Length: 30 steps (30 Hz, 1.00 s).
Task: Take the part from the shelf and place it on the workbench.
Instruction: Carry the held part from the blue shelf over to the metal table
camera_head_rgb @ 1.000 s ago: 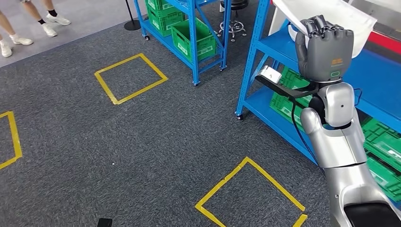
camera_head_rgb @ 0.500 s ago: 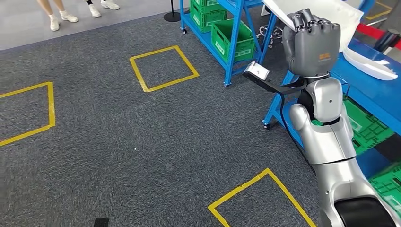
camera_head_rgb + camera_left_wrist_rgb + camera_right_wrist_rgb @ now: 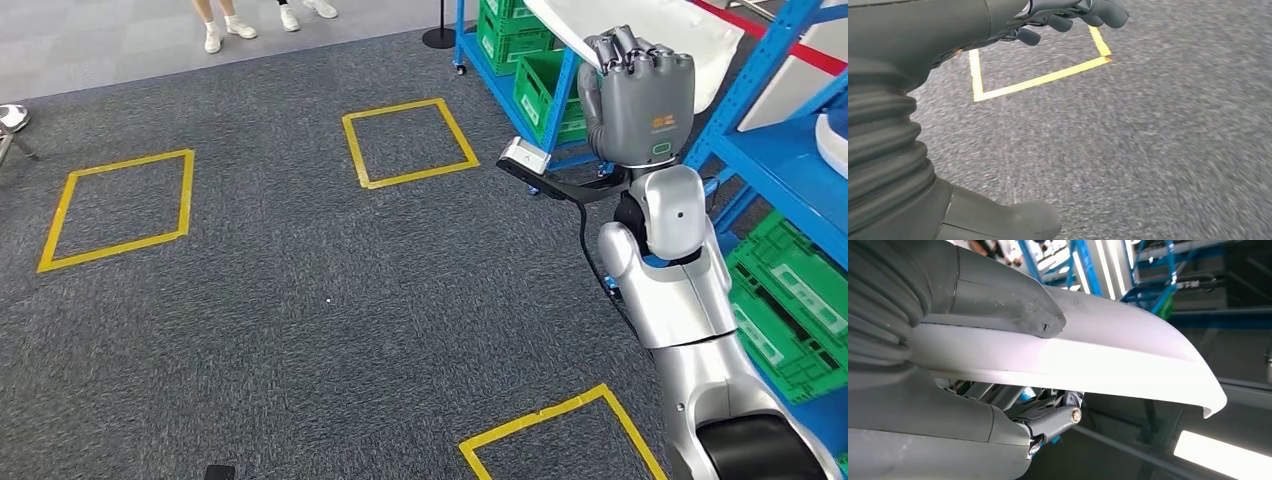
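White part (image 3: 700, 40) sits clamped in the right hand (image 3: 640, 100) at one o'clock. Left hand (image 3: 1068, 15) hangs empty, fingers apart. Walking jolts could loosen the part's thin edge.

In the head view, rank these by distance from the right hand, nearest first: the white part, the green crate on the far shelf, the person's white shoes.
1. White part: held in the right hand.
2. Green crate: on the blue shelf beyond the hand, toward its left.
3. White shoes: far across the carpet, on the grey floor.

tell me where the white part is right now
The white part is held up in the right hand, at the head view's upper right, in front of the blue shelves.
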{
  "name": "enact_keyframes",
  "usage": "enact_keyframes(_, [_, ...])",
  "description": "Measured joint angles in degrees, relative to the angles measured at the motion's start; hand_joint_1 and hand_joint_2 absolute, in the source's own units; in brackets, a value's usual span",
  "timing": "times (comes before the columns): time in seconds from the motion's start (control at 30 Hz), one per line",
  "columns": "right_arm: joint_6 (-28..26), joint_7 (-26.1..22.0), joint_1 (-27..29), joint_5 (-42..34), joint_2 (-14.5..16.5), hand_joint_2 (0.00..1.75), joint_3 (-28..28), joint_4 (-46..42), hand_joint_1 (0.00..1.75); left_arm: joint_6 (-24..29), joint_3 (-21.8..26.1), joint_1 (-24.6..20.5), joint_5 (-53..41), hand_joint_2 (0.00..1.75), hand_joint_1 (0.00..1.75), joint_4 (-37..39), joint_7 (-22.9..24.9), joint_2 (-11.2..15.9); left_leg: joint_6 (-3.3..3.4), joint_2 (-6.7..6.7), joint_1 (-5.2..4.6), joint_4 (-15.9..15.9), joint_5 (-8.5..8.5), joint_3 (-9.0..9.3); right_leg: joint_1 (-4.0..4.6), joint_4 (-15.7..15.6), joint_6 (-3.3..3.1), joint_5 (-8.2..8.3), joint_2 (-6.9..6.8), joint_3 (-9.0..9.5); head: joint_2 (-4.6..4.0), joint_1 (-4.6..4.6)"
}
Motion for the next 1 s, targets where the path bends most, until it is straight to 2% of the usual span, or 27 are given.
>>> enact_keyframes(0.03, [0.1,-0.1,0.0,0.0,0.0,1.75,0.0,0.0,1.75,0.0,0.0,0.0,0.0,1.75,0.00,0.0,0.0,0.0,-0.10,0.23,0.07,1.4,-0.15,-0.54,0.04,0.0,-0.01,-0.05,-0.80,0.02,0.00,0.00])
enact_keyframes(0.07, [0.3,-0.1,0.0,0.0,0.0,1.75,0.0,0.1,1.75,0.0,0.0,0.1,0.0,1.75,0.00,0.0,0.0,0.0,-0.15,0.42,0.13,0.4,0.73,0.11,0.06,0.0,0.04,-0.11,-1.59,0.08,0.00,-0.01])
enact_keyframes(0.1, [0.4,-0.1,-0.1,-0.1,0.0,1.75,0.0,0.1,1.75,0.0,0.0,0.1,-0.1,1.75,0.00,0.0,0.0,0.0,-0.13,0.91,0.15,-2.8,2.41,1.96,0.07,0.0,0.14,-0.21,-2.35,0.19,0.00,-0.01])
enact_keyframes(0.17, [0.6,-0.1,-0.4,-0.1,0.0,1.75,0.0,0.3,1.75,-0.1,0.0,0.0,-0.2,1.75,0.00,0.0,0.1,0.0,0.27,3.28,-0.08,-11.0,5.26,6.63,0.25,0.2,0.55,-0.55,-3.68,0.42,0.00,-0.01])
enact_keyframes(0.2, [0.7,-0.1,-0.6,-0.1,-0.1,1.75,0.0,0.3,1.75,-0.1,0.0,-0.1,-0.4,1.75,0.00,0.0,0.1,0.0,0.67,4.14,-0.26,-13.7,5.90,8.13,0.39,0.2,0.82,-0.72,-4.24,0.51,0.00,0.05])
enact_keyframes(0.23, [0.7,-0.1,-0.7,-0.1,-0.2,1.75,0.1,0.4,1.75,-0.1,0.0,-0.2,-0.5,1.75,0.00,0.0,0.2,0.0,1.09,4.50,-0.45,-14.9,5.97,8.75,0.54,0.3,1.11,-0.85,-4.78,0.60,0.00,0.14])
enact_keyframes(0.3, [0.8,-0.2,-0.8,0.0,-0.3,1.75,0.1,0.6,1.75,-0.1,0.0,-0.3,-0.6,1.75,0.00,0.0,0.3,0.0,1.93,3.21,-0.59,-15.2,6.03,8.79,0.55,0.2,1.74,-1.06,-5.79,0.89,0.00,0.28])
enact_keyframes(0.33, [0.9,-0.2,-0.9,0.0,-0.3,1.75,0.1,0.7,1.75,-0.1,0.0,-0.3,-0.7,1.75,0.00,0.0,0.3,0.0,2.25,2.54,-0.50,-15.3,6.15,8.87,0.41,0.4,2.10,-1.36,-5.25,0.94,0.00,0.31])
enact_keyframes(0.4, [0.8,-0.3,-1.0,0.0,-0.5,1.75,0.1,0.8,1.75,-0.2,0.0,-0.4,-0.7,1.75,0.00,0.0,0.4,0.0,2.91,1.32,-0.17,-15.7,6.41,9.10,0.06,3.7,2.71,-3.41,-2.10,-0.42,0.00,0.40])
enact_keyframes(0.43, [0.9,-0.3,-1.0,0.0,-0.7,1.75,0.1,0.9,1.75,-0.2,0.0,-0.5,-0.7,1.75,0.00,0.0,0.4,0.0,3.10,0.68,-0.07,-15.7,6.45,9.10,-0.06,7.2,2.90,-5.14,-0.23,-2.15,0.00,0.47])
enact_keyframes(0.47, [0.9,-0.3,-0.9,0.0,-0.9,1.75,0.1,1.0,1.75,-0.3,0.0,-0.7,-0.7,1.75,0.00,0.0,0.4,0.0,3.24,-0.01,-0.03,-15.7,6.46,9.07,-0.08,11.4,3.01,-6.91,0.82,-4.29,0.00,0.53])
enact_keyframes(0.5, [0.9,-0.3,-0.8,0.0,-1.0,1.75,0.1,1.1,1.75,-0.3,0.0,-0.7,-0.7,1.75,0.00,0.0,0.4,0.0,3.28,-0.79,-0.03,-15.7,6.45,9.06,-0.08,15.1,3.08,-8.06,1.22,-6.27,0.00,0.58])
enact_keyframes(0.53, [0.9,-0.3,-0.7,0.0,-1.1,1.75,0.1,1.2,1.75,-0.3,0.0,-0.7,-0.7,1.75,0.00,0.0,0.4,0.0,3.28,-1.60,-0.03,-15.6,6.45,9.06,-0.09,17.1,3.09,-8.21,1.34,-7.55,0.00,0.59])
enact_keyframes(0.57, [0.9,-0.3,-0.7,0.0,-1.1,1.75,0.1,1.3,1.75,-0.3,0.0,-0.6,-0.7,1.75,0.00,0.0,0.4,0.0,3.24,-2.41,-0.01,-15.5,6.43,9.06,-0.14,16.5,3.04,-7.07,1.45,-7.61,0.00,0.59])
enact_keyframes(0.6, [0.9,-0.3,-0.7,0.0,-1.1,1.75,0.1,1.4,1.75,-0.3,0.0,-0.6,-0.7,1.75,0.00,0.0,0.4,0.0,3.16,-3.23,0.05,-15.3,6.39,9.06,-0.22,13.7,2.96,-5.04,1.71,-6.50,0.00,0.59])
enact_keyframes(0.67, [0.9,-0.3,-0.8,0.0,-1.2,1.75,0.1,1.4,1.75,-0.3,0.0,-0.6,-0.7,1.75,0.00,0.0,0.4,0.0,2.69,-4.82,0.14,-14.9,6.24,8.88,-0.52,5.4,2.93,-1.30,3.91,-2.84,0.00,0.60])
enact_keyframes(0.7, [0.9,-0.3,-0.8,0.0,-1.2,1.75,0.1,1.5,1.75,-0.3,0.0,-0.7,-0.7,1.75,0.00,0.0,0.4,0.0,2.32,-5.52,0.16,-14.7,6.23,8.66,-0.59,2.7,2.87,-0.46,4.87,-1.57,0.00,0.60])
enact_keyframes(0.73, [0.9,-0.3,-0.8,0.0,-1.2,1.75,0.1,1.5,1.75,-0.3,0.0,-0.6,-0.7,1.75,0.00,0.0,0.4,0.0,1.90,-6.14,0.18,-14.7,6.30,8.40,-0.57,1.3,2.76,-0.28,5.57,-0.96,0.00,0.60])
enact_keyframes(0.77, [0.9,-0.3,-0.9,0.0,-1.3,1.75,0.1,1.5,1.75,-0.3,0.0,-0.6,-0.7,1.75,0.00,0.0,0.4,0.0,1.44,-6.77,0.21,-14.8,6.50,8.16,-0.43,1.2,2.54,-0.39,5.45,-0.90,0.00,0.58])
enact_keyframes(0.8, [0.9,-0.3,-0.9,0.0,-1.2,1.75,0.1,1.5,1.75,-0.3,0.0,-0.5,-0.7,1.75,0.00,0.0,0.4,0.0,1.02,-7.34,0.28,-15.0,6.70,7.87,-0.44,1.1,2.14,-0.21,4.72,-0.87,0.00,0.57])
enact_keyframes(0.83, [0.9,-0.3,-0.9,0.0,-1.2,1.75,0.1,1.5,1.75,-0.3,0.0,-0.4,-0.7,1.75,0.00,0.0,0.4,0.0,0.70,-7.01,0.27,-15.0,6.74,7.66,-0.46,0.9,1.74,-0.03,4.08,-0.81,0.00,0.56])
enact_keyframes(0.87, [0.9,-0.3,-1.0,0.0,-1.1,1.75,0.1,1.5,1.75,-0.3,0.0,-0.3,-0.7,1.75,0.00,0.0,0.4,0.0,0.43,-5.74,0.17,-14.3,6.26,7.19,-0.49,0.7,1.27,0.12,3.36,-0.72,0.00,0.41])
enact_keyframes(0.9, [0.9,-0.3,-1.1,0.0,-1.1,1.75,0.1,1.5,1.75,-0.3,0.0,-0.4,-0.7,1.75,0.00,0.0,0.4,0.0,0.24,-3.91,0.06,-12.5,5.13,6.27,-0.51,0.5,0.86,0.24,2.63,-0.63,0.00,0.29])
enact_keyframes(0.93, [0.9,-0.3,-1.1,0.0,-1.1,1.75,0.1,1.6,1.75,-0.3,0.0,-0.5,-0.7,1.75,0.00,0.0,0.4,-0.1,0.12,-1.81,-0.02,-9.4,3.44,4.96,-0.35,0.4,0.55,0.25,1.92,-0.59,0.00,0.17])
enact_keyframes(0.97, [0.9,-0.3,-1.1,0.0,-1.1,1.75,0.1,1.6,1.75,-0.3,0.0,-0.6,-0.7,1.75,0.00,0.0,0.4,-0.1,-0.02,-0.45,-0.03,-5.5,1.45,3.13,-0.20,0.4,0.33,0.19,1.19,-0.58,0.00,0.04])
enact_keyframes(1.0, [1.0,-0.4,-1.1,0.0,-1.1,1.75,0.1,1.7,1.75,-0.4,0.0,-0.6,-0.7,1.75,0.00,0.0,0.4,-0.1,-0.12,0.09,0.01,-1.6,-0.11,1.38,-0.07,0.4,0.24,0.14,0.41,-0.58,0.00,0.05])
